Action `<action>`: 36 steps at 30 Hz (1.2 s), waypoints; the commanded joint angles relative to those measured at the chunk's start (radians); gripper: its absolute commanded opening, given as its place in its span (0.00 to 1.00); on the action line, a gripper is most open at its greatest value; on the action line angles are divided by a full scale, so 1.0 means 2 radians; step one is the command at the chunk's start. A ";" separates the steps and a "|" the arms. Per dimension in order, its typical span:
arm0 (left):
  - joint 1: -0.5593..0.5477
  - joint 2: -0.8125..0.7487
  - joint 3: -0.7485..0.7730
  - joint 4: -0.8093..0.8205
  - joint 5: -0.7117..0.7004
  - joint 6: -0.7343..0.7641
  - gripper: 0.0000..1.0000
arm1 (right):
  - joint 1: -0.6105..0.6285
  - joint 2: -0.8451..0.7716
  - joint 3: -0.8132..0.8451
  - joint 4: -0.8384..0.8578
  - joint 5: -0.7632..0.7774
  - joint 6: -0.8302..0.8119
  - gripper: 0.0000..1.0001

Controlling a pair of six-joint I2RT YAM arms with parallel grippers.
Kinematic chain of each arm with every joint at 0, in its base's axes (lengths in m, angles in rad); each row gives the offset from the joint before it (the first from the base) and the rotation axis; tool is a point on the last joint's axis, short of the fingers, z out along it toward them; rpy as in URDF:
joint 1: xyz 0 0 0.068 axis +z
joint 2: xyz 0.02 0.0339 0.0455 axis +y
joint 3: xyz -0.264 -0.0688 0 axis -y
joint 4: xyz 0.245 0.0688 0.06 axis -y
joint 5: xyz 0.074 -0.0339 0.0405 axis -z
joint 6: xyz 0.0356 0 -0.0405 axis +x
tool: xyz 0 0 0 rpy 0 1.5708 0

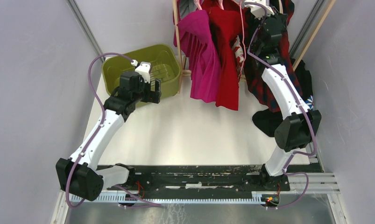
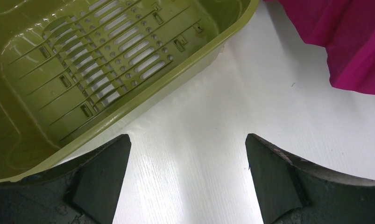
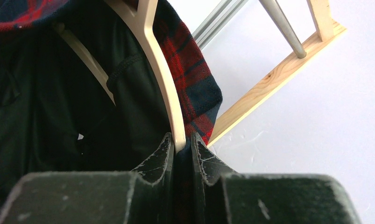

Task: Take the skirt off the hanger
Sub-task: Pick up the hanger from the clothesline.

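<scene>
From above, my left gripper (image 1: 153, 89) hangs over the near lip of the green basket (image 1: 129, 52), out toward ten o'clock on the table (image 1: 185, 135). I take that as a parking spot, clear of the rack. My right arm (image 1: 281, 93) reaches up to one o'clock, into the hanging clothes. The plaid skirt (image 1: 259, 87) drapes there, with a magenta skirt (image 1: 201, 60) and a red garment (image 1: 225, 56) beside it at twelve. My right fingertips are buried in the fabric in this view.

In the left wrist view, my fingers (image 2: 106, 172) are spread as wide as they go, with nothing between them but bare tabletop. The basket lies at ten o'clock and a magenta hem at one o'clock.

In the right wrist view, my right gripper (image 3: 180, 144) is drawn narrow and pinches the cloth at the lower end of the pale wooden hanger (image 3: 162, 79). The plaid skirt runs over that arm of the hanger at one o'clock, and a black garment (image 3: 59, 116) fills nine o'clock. I judge the hold is there to work the cloth off the hanger. The skirt is not yet off. The wooden rack frame (image 3: 279, 88) sits at two o'clock.
</scene>
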 commanded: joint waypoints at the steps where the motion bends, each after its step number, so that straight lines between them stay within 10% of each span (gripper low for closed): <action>1: -0.002 0.002 0.008 0.025 0.001 0.017 1.00 | -0.007 -0.003 0.052 0.121 -0.017 0.056 0.00; 19: -0.001 0.005 0.001 0.030 -0.001 0.017 1.00 | 0.010 -0.035 0.059 0.018 -0.034 0.169 0.08; 30: -0.001 0.001 -0.004 0.030 0.001 0.013 1.00 | 0.009 -0.037 0.101 -0.193 -0.111 0.279 0.75; 36: -0.001 -0.005 -0.009 0.032 -0.001 0.012 1.00 | 0.009 -0.031 0.145 -0.232 -0.136 0.358 0.81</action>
